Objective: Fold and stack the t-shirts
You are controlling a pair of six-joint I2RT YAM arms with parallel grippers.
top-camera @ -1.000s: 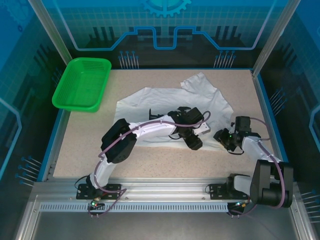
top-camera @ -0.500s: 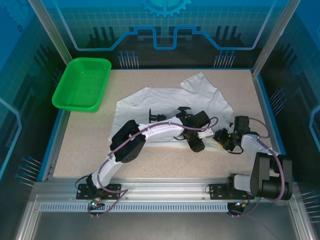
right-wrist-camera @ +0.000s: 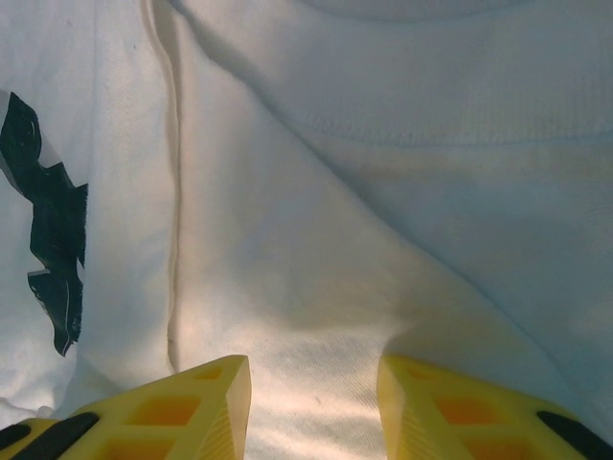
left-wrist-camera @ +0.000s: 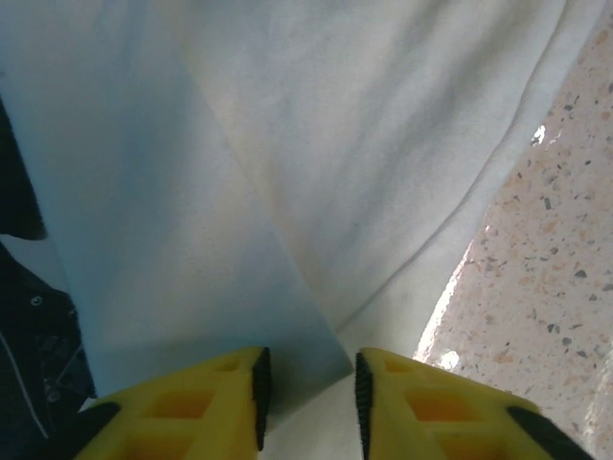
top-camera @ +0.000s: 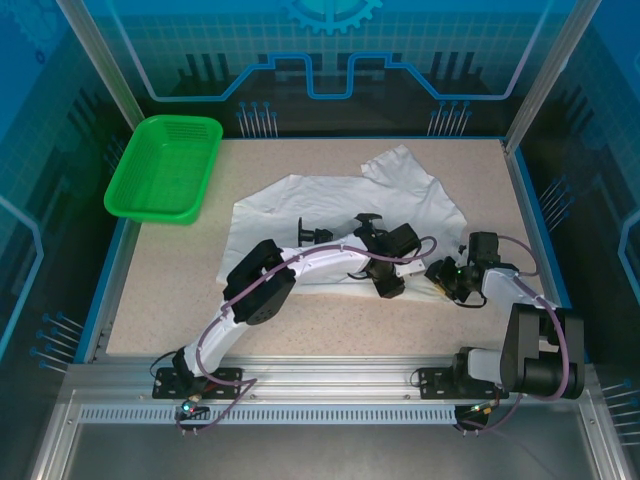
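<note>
Left claw (left-wrist-camera: 306,372): I see its yellow fingers (left-wrist-camera: 206,402) narrowly apart, a fold of the white t-shirt (top-camera: 330,200) running into the gap. I cannot tell whether the fold is pinched. Bare table (left-wrist-camera: 551,278) lies just right of this claw. Right claw (right-wrist-camera: 314,374): fingers wider apart over the same cloth, grip not discernible. The black print (right-wrist-camera: 48,220) lies ahead and left of it.
</note>
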